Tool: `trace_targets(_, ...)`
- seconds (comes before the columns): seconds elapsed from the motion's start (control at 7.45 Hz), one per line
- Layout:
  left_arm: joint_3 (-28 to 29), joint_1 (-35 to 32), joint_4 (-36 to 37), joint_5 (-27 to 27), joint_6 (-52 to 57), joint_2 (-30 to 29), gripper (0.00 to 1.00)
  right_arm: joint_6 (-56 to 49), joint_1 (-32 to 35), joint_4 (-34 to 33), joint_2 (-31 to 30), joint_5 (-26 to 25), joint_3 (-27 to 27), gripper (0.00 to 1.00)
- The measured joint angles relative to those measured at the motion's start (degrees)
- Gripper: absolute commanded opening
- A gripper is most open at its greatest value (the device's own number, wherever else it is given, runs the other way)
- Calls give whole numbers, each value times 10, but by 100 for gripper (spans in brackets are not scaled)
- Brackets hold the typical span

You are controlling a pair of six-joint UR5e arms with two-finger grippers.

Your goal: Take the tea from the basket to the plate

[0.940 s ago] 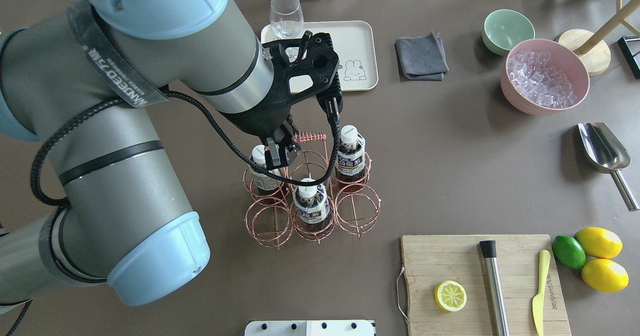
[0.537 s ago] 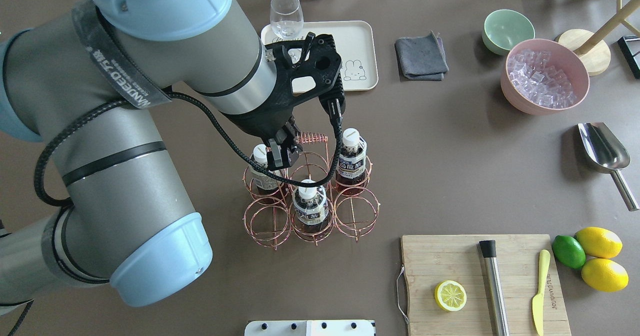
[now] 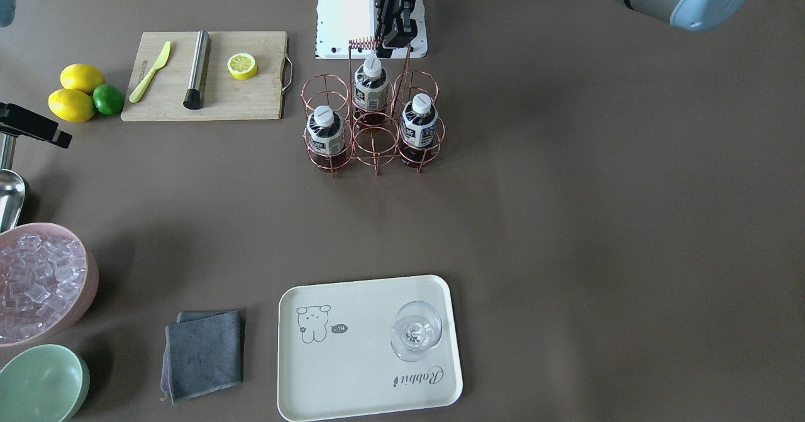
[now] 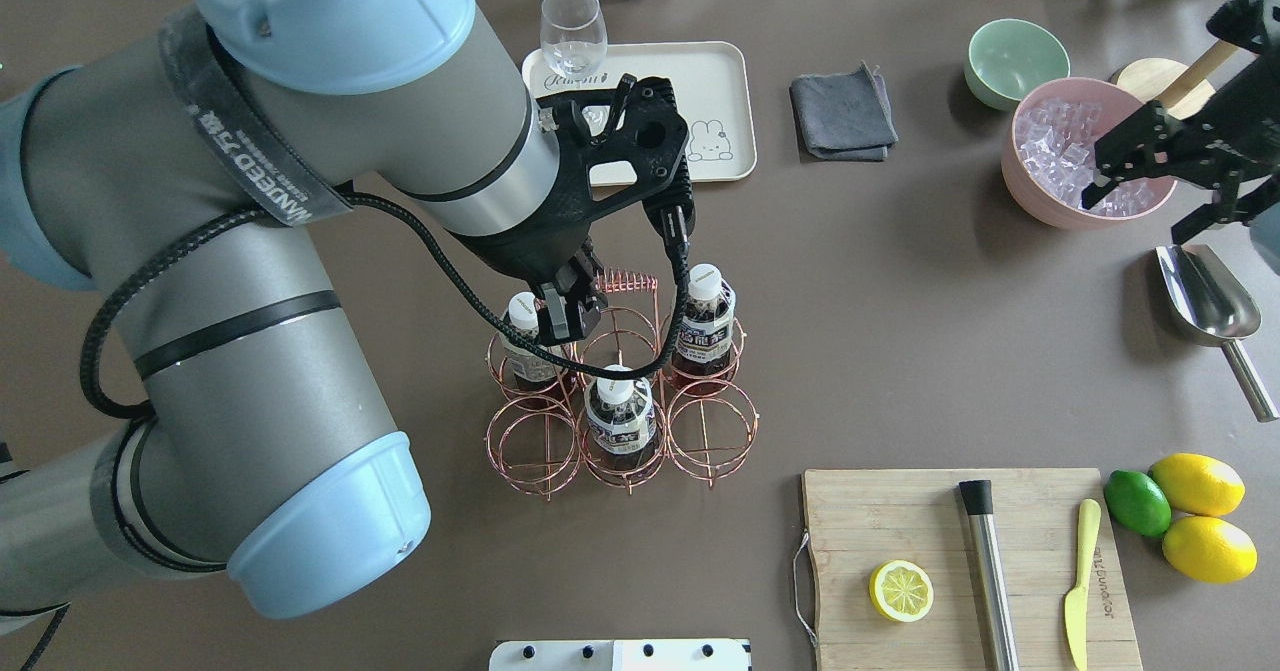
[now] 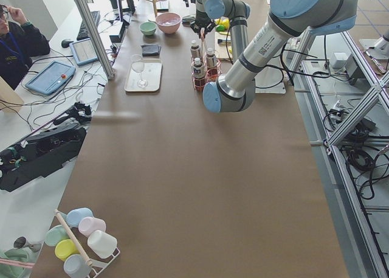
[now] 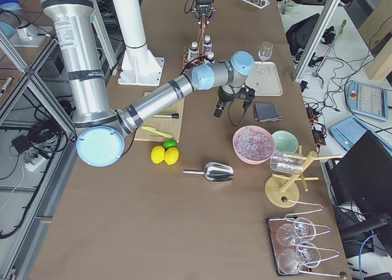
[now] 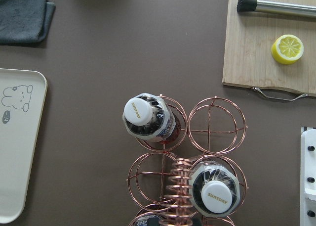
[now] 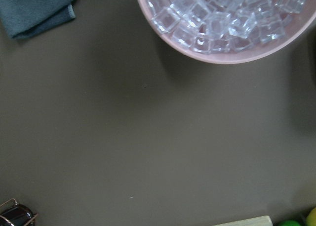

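Three tea bottles (image 4: 705, 321) (image 4: 620, 421) (image 4: 522, 346) stand upright in the copper wire basket (image 4: 535, 451), also seen in the front view (image 3: 377, 139). My left gripper (image 4: 567, 316) hangs fingers-down over the basket, beside the left bottle's cap. It holds the coiled handle, its fingers slightly apart. The left wrist view shows two caps (image 7: 139, 111) (image 7: 216, 196) from above. The cream plate (image 4: 715, 91) lies beyond the basket with a wine glass (image 4: 573, 31) on it. My right gripper (image 4: 1135, 213) is open and empty over the pink ice bowl.
The pink bowl of ice (image 4: 1040, 206), a mint-green bowl (image 4: 1015, 56), a grey cloth (image 4: 842, 113) and a metal scoop (image 4: 1205, 296) are at the right. The cutting board (image 4: 900, 521) with a lemon half, muddler and knife lies near right, beside lemons and a lime (image 4: 1137, 503).
The right arm has come into the overhead view over the ice bowl. The left gripper has stayed almost still over the basket.
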Motion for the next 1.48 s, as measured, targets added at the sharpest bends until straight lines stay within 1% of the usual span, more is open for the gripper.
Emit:
trace_targets(0.27, 0, 0, 0, 1, 0, 0, 0, 198, -87, 0, 102, -11, -13, 100)
trace_targets(0.54, -1, 0, 0, 1, 0, -2, 0, 342, -151, 0, 209, -24, -62, 100)
trace_targets(0.81, -5, 0, 1, 1, 0, -2, 0, 396, -181, 0, 278, -31, -107, 99)
trace_targets(1.07, -4, 0, 1, 1, 0, 0, 0, 424, -215, 0, 313, -50, -118, 82)
trace_targets(1.21, -4, 0, 1, 1, 0, 0, 0, 428, -230, 0, 322, -60, -120, 77)
trace_targets(1.34, -4, 0, 1, 1, 0, 0, 0, 430, -240, 0, 326, -65, -120, 71)
trace_targets(1.48, -4, 0, 1, 1, 0, 0, 0, 430, -249, 0, 327, -70, -121, 70)
